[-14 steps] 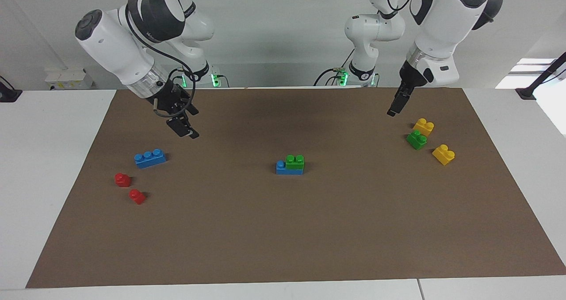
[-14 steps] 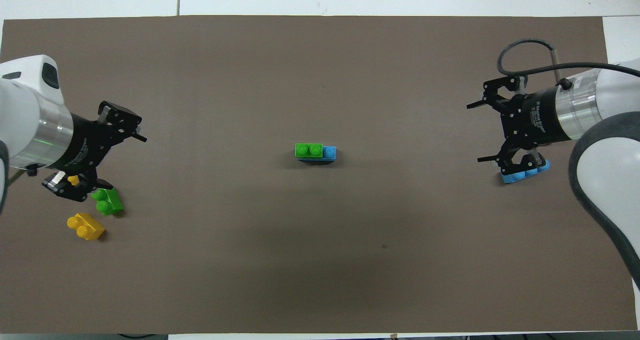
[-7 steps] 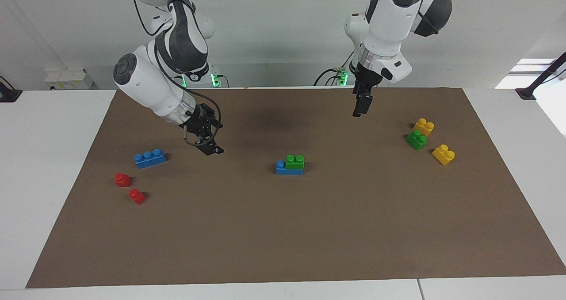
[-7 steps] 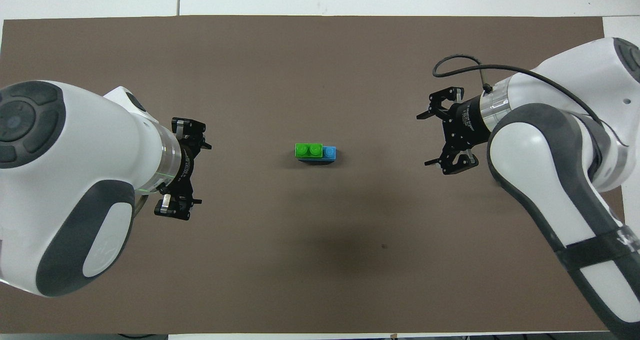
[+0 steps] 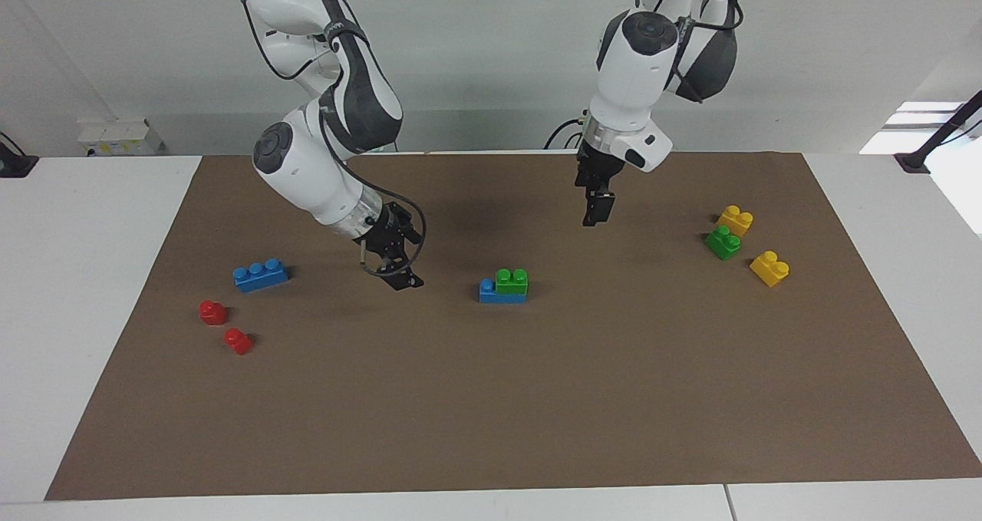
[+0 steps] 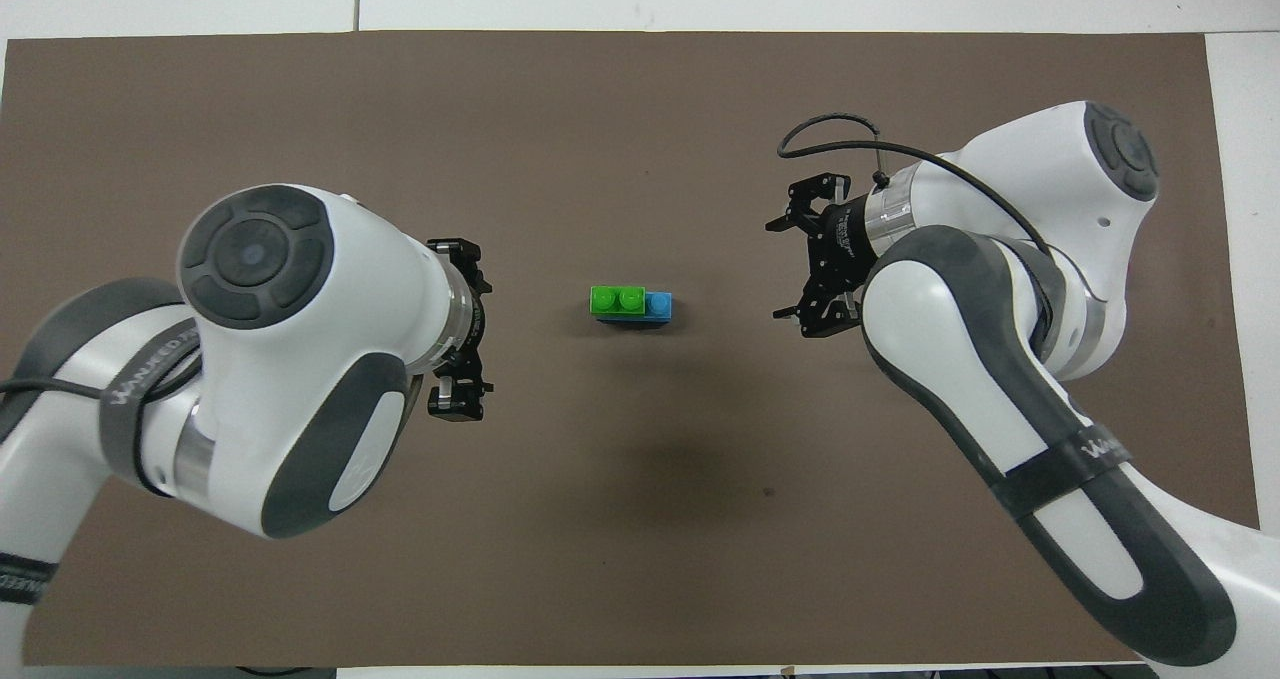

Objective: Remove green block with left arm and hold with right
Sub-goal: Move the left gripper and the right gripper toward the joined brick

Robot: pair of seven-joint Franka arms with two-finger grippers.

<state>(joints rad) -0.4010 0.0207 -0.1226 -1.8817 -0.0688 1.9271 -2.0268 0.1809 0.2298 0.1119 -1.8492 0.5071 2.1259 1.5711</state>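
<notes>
green block [image 5: 512, 280] is seated on one blue brick [image 5: 491, 291] mid-mat | bricks counted: 2 green, 2 blue, 2 yellow, 2 red (loose ones at the mat's ends) | left gripper [image 5: 597, 211] and right gripper [image 5: 401, 272] are spread, nothing held, each flanking the stack

Both arms reach inward over the tabletop.
Left end effector [image 5: 597, 215] and right end effector [image 5: 399, 274] hang open, empty, pointing down.
</notes>
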